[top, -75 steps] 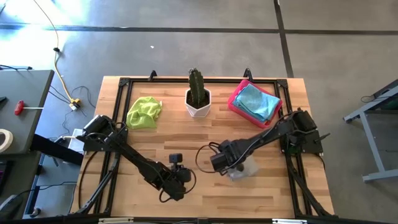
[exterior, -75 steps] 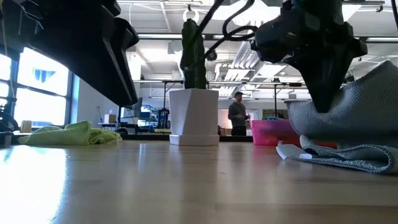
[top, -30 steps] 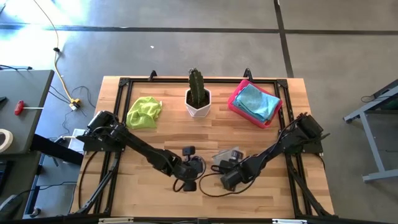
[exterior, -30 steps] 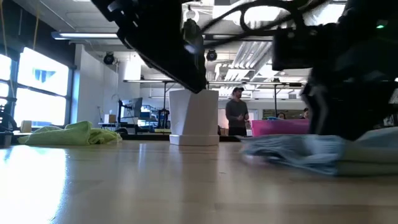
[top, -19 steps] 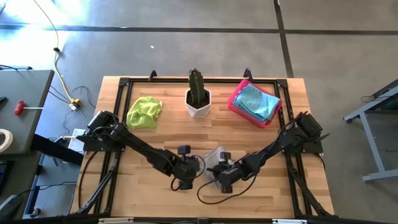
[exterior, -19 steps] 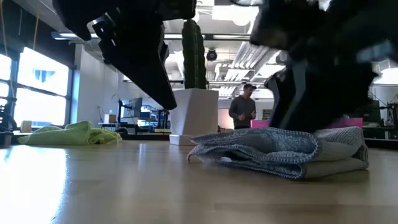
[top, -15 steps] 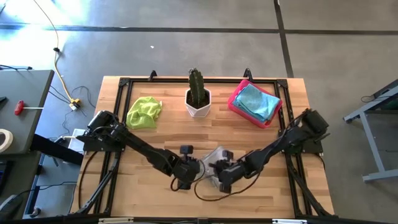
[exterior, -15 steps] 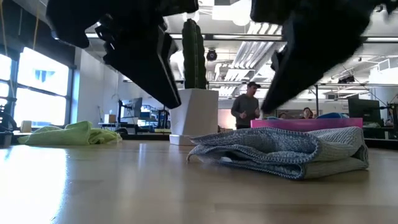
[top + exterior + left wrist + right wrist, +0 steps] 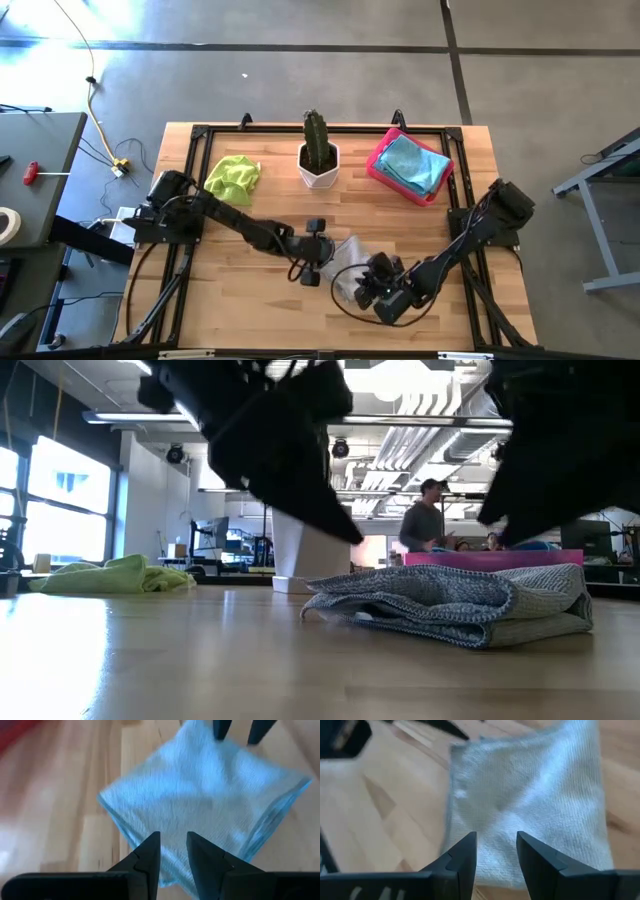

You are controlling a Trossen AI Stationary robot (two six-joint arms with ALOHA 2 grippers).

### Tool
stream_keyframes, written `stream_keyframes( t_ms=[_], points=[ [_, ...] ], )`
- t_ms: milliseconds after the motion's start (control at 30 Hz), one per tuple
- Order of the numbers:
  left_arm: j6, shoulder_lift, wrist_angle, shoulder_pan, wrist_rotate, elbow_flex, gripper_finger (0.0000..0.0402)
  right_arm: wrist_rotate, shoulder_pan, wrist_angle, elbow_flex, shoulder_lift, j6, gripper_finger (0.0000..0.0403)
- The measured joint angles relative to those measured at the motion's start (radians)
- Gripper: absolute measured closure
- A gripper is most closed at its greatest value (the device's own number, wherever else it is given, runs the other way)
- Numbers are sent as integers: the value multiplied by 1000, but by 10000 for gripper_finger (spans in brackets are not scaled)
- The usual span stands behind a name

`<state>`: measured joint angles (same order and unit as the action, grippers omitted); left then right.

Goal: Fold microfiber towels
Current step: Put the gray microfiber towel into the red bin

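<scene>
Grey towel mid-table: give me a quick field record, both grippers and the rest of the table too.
grey towel: folded, lying flat on the table, nothing gripping it
left gripper: open, empty, above the towel's left side
right gripper: open, empty, above the towel's right side
lime green towel: crumpled, back left
pink tray: back right, holds light blue towels
potted cactus: back centre

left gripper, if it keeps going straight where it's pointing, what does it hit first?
Most likely the folded grey towel lying just past the open left gripper. Depth is unclear, so it may skim over the cloth toward the right gripper.
</scene>
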<state>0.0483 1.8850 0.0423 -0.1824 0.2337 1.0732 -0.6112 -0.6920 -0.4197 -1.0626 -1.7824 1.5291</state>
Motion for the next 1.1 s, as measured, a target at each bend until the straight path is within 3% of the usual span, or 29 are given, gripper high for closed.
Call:
stream_keyframes(
  t_ms=[367, 533, 700, 800, 933, 1100],
  points=[
    [26, 144, 132, 10, -140, -25, 316, 21, 23, -166, 0, -58, -1, 270],
    [141, 155, 129, -29, -129, -24, 316, -113, 63, -283, 0, -58, -191, 270],
    [359, 157, 175, -97, -144, -26, 316, -246, 130, -317, 0, -58, -389, 270],
    [449, 161, 202, -128, -92, -28, 316, -205, 163, -322, -2, -46, -457, 270],
    [479, 164, 196, -149, 62, -2, 316, -105, 174, -345, -3, 17, -496, 270],
    [312, 163, 208, -135, 153, 54, 316, 52, 123, -363, -3, 123, -369, 270]
  ],
)
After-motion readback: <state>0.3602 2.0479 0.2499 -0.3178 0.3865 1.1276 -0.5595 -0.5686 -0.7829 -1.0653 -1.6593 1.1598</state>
